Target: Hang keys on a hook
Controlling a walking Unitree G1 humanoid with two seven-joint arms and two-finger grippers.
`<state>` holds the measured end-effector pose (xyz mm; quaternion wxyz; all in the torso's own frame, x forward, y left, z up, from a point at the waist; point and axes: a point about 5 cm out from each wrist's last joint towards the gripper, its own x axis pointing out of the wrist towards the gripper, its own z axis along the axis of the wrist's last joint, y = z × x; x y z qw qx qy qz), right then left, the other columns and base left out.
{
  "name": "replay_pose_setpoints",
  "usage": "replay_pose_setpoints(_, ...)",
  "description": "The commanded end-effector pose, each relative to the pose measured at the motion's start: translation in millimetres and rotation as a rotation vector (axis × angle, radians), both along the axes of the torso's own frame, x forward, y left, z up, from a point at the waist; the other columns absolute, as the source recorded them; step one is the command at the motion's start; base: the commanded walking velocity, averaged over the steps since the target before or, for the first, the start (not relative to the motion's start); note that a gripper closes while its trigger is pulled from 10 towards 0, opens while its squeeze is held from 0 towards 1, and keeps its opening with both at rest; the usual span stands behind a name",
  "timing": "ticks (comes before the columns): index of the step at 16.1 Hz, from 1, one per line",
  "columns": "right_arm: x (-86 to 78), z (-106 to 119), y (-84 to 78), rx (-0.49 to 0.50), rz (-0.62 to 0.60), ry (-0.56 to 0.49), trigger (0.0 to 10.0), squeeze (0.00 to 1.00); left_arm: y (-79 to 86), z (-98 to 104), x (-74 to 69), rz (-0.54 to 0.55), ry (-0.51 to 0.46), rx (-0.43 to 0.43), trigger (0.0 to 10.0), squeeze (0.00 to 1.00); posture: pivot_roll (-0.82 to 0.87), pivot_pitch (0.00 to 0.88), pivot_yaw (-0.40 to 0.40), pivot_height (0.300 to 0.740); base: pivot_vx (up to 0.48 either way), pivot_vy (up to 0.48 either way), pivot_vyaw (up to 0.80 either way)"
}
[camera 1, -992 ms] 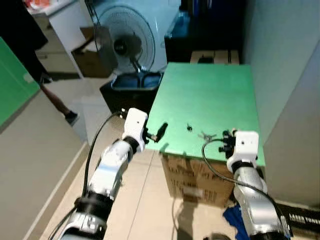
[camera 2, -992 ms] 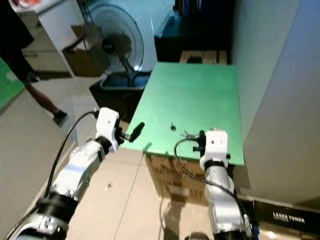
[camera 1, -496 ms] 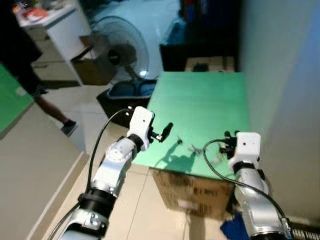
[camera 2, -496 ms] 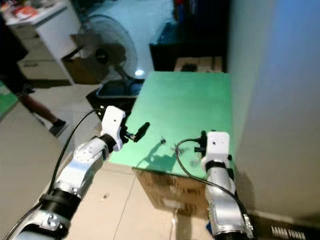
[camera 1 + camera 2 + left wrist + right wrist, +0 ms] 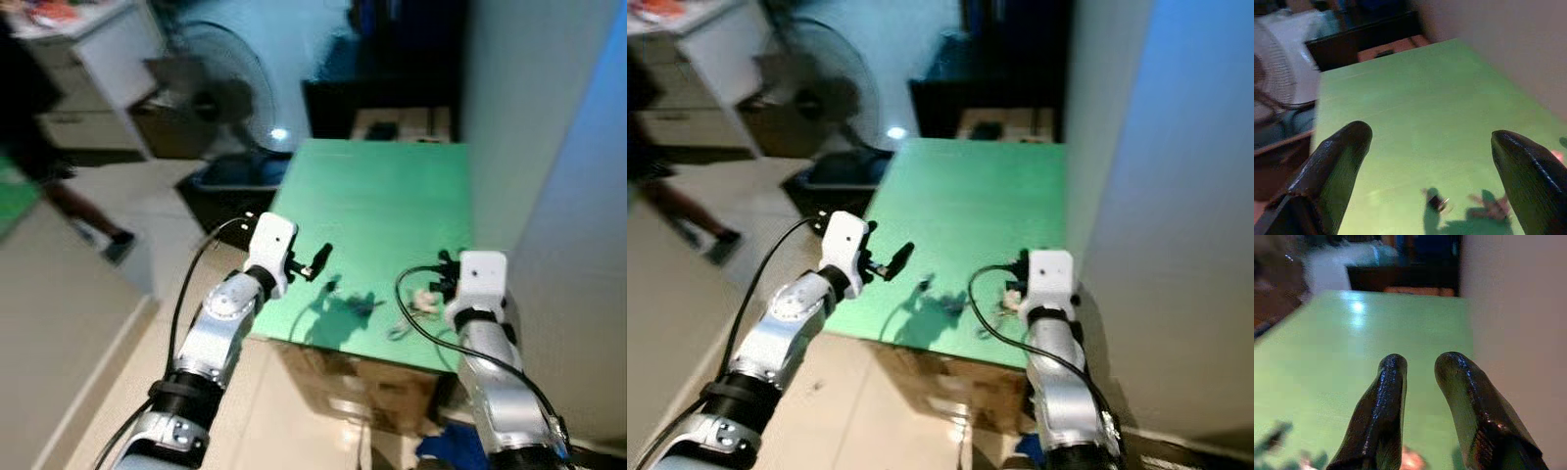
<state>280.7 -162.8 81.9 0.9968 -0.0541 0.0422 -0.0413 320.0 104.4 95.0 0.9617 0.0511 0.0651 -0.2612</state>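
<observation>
A flat green-topped bench (image 5: 392, 206) resting on a brown cardboard box (image 5: 377, 387) stands against a pale wall (image 5: 549, 147). The small metal keys (image 5: 1438, 201) lie on the green top near its front edge, blurred, so their shape is hard to make out; they may be a short bunch with a dark fob. The left gripper (image 5: 318, 260) hovers over the bench's front left part, jaws spread wide, with the keys on the surface ahead of and between them, not touched. The right gripper (image 5: 1420, 369) hovers well above the bench's front right part beside the wall, jaws narrow with a small gap, holding nothing. A grey standing fan (image 5: 220, 93) is beyond the bench's left side.
</observation>
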Motion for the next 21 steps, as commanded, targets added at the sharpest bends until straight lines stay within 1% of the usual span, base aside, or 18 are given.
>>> replay_pose_setpoints(1, 12.0, 10, 9.4, 0.022, 0.022, -0.024, 10.0, 0.0, 9.3, -1, -0.8, 0.023, 0.014, 0.008, 10.0, 0.0, -0.18, 0.0, 0.209, 0.74, 0.0, 0.0, 0.0)
replay_pose_setpoints(2, 15.9, 11, 11.1, 0.021, 0.024, -0.024, 10.0, 0.0, 9.7, -2, -1.8, 0.015, 0.015, 0.016, 10.0, 0.0, -0.17, 0.0, 0.216, 0.74, 0.0, 0.0, 0.0)
replay_pose_setpoints(4, 33.4, 20, 15.5, 0.017, 0.014, -0.045, 10.0, 0.0, 14.7, 0, -7.8, -0.005, 0.015, 0.039, 10.0, 0.0, -0.13, 0.0, 0.226, 0.74, 0.0, 0.0, 0.0)
replay_pose_setpoints(5, 44.7, 24, 20.8, 0.015, 0.006, -0.05, 10.0, 0.0, 23.6, 0, -13.3, -0.015, 0.025, 0.067, 10.0, 0.0, -0.11, 0.0, 0.241, 0.74, 0.0, 0.0, 0.0)
replay_pose_setpoints(6, 49.1, 25, 23.9, 0.009, -0.002, -0.045, 10.0, 0.0, 29.0, -1, -17.0, -0.02, 0.034, 0.082, 10.0, 0.0, -0.09, 0.0, 0.251, 0.74, 0.0, 0.0, 0.0)
replay_pose_setpoints(7, 55.2, 20, 31.1, -0.016, -0.021, -0.024, 10.0, 0.0, 43.3, 0, -27.5, -0.025, 0.052, 0.115, 10.0, 0.0, -0.05, 0.0, 0.272, 0.74, 0.0, 0.0, 0.0)
replay_pose_setpoints(8, 55.8, 19, 33.2, -0.025, -0.023, -0.02, 10.0, 0.0, 47.2, 2, -30.4, -0.025, 0.053, 0.121, 10.0, 0.0, -0.04, 0.0, 0.279, 0.74, 0.0, 0.0, 0.0)
replay_pose_setpoints(9, 55.6, 3, 37.1, 0.003, -0.031, 0.044, 10.0, 0.0, 56.7, 3, -36.9, -0.031, 0.066, 0.155, 10.0, 0.0, -0.01, 0.0, 0.291, 0.74, 0.0, 0.0, 0.0)
replay_pose_setpoints(10, 51.2, -15, 42.6, 0.003, -0.023, 0.113, 10.0, 0.0, 65.3, 7, -44.5, -0.037, 0.079, 0.165, 10.0, 0.0, 0.02, 0.014, 0.309, 0.74, 0.0, 0.0, 0.0)
replay_pose_setpoints(11, 44.3, -32, 49.5, -0.006, -0.002, 0.174, 10.0, 0.0, 73.9, 11, -53.5, -0.042, 0.097, 0.194, 10.0, 0.0, 0.07, 0.058, 0.329, 0.74, 0.0, 0.0, 0.0)
replay_pose_setpoints(12, 38.4, -42, 53.3, -0.011, 0.002, 0.214, 10.0, 0.0, 79.4, 15, -61.4, -0.05, 0.112, 0.213, 10.0, 0.0, 0.09, 0.084, 0.343, 0.74, 0.0, 0.0, 0.0)
replay_pose_setpoints(13, 36.4, -45, 54.1, -0.018, -0.003, 0.223, 10.0, 0.0, 81.2, 17, -64.7, -0.054, 0.118, 0.22, 10.0, 0.0, 0.09, 0.09, 0.346, 0.74, 0.0, 0.0, 0.0)
replay_pose_setpoints(14, 28.7, -57, 55.3, -0.057, -0.019, 0.258, 10.0, 0.0, 86.8, 19, -73.9, -0.057, 0.143, 0.229, 10.0, 0.0, 0.1, 0.106, 0.355, 0.74, 0.0, 0.0, 0.0)
replay_pose_setpoints(15, 23.5, -62, 53.0, -0.092, -0.078, 0.268, 10.0, 0.0, 89.7, 20, -78.9, -0.063, 0.158, 0.241, 10.0, 0.0, 0.1, 0.104, 0.361, 0.74, 0.0, 0.0, 0.0)
replay_pose_setpoints(16, 20.5, -64, 52.0, -0.134, -0.112, 0.26, 10.0, 0.0, 90.7, 20, -80.5, -0.069, 0.16, 0.247, 10.0, 0.0, 0.09, 0.097, 0.363, 0.74, 0.0, 0.0, 0.0)
replay_pose_setpoints(17, 14.4, -64, 53.8, -0.242, -0.153, 0.216, 10.0, 0.0, 91.5, 21, -82.2, -0.069, 0.166, 0.25, 10.0, 0.0, 0.09, 0.092, 0.362, 0.74, 0.0, 0.0, 0.0)
replay_pose_setpoints(19, 2.5, -71, 61.9, -0.336, -0.163, 0.195, 10.0, 0.0, 90.3, 21, -82.5, -0.07, 0.179, 0.245, 10.0, 0.0, 0.06, 0.082, 0.365, 0.74, 0.0, 0.0, 0.0)
replay_pose_setpoints(21, -10.7, -84, 67.5, -0.389, -0.145, 0.237, 10.0, 0.0, 83.7, 20, -82.3, -0.092, 0.192, 0.236, 10.0, 0.0, 0.04, 0.08, 0.37, 0.74, 0.0, 0.0, 0.0)
